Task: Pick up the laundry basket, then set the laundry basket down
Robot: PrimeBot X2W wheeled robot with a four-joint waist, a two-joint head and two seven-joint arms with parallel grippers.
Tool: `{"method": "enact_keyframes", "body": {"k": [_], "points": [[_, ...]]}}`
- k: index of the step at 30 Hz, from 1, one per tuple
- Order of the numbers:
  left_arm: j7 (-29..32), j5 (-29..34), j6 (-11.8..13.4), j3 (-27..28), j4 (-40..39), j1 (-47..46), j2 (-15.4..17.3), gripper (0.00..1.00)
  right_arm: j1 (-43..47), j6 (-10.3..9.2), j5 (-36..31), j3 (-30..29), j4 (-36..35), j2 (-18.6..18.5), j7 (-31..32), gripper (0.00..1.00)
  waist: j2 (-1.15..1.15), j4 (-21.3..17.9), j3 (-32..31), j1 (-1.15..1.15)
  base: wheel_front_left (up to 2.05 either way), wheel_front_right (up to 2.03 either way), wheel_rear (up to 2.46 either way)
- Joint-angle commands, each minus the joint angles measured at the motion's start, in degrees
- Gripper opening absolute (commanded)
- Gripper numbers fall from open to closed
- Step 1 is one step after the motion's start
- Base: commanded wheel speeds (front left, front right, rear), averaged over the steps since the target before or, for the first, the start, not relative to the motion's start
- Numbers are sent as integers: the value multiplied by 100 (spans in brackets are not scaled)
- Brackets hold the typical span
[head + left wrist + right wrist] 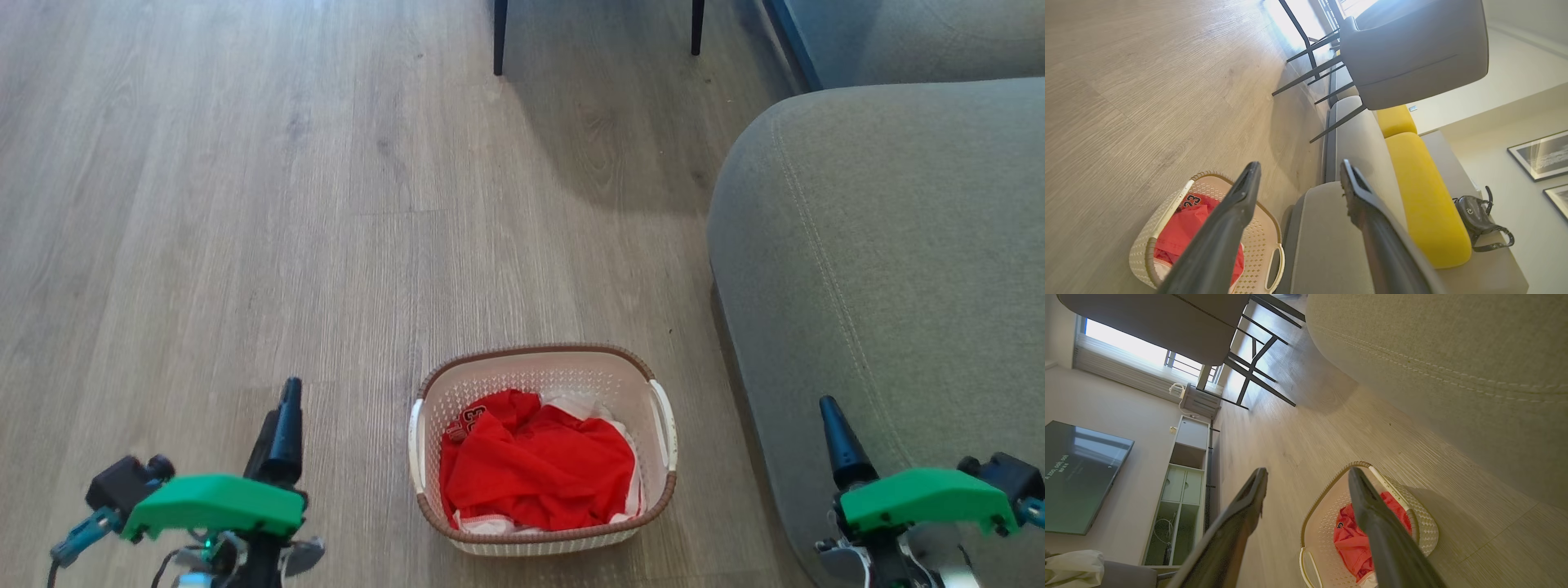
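You have a wide wooden floor (245, 204) ahead and a grey sofa (882, 245) on your right. The laundry basket (555, 380) sits on the floor near the sofa, between your two arms, with red clothes (539, 474) heaped inside. Your left tool (1300, 165) and right tool (1307, 472) both stand released, fingers spread, grasping nothing, apart from the basket.

Cream perforated laundry basket (542, 382) with brown woven rim (535, 350) — red garment (539, 469) — grey-brown wood-grain floor (245, 204)
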Motion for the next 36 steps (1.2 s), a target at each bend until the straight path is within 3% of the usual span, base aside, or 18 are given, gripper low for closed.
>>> {"method": "enact_keyframes", "body": {"k": [1, 12, 36], "points": [[-98, 326, 23, 17, -243, -276, 71, 100, -288, 4, -260, 93, -244, -63, -94, 100, 0, 4, 1, 0, 0, 0, 0], [-299, 1572, 98, -56, -278, -180, 79, 100, -291, 5, -1190, 258, -343, -72, -296, 100, 0, 4, 7, 0, 0, 0, 0], [-685, 3413, 234, -169, -379, -1, 97, 100, -334, 6, -2690, 579, -490, -90, -682, 100, 0, 4, -24, 0, 0, 0, 0]]}}
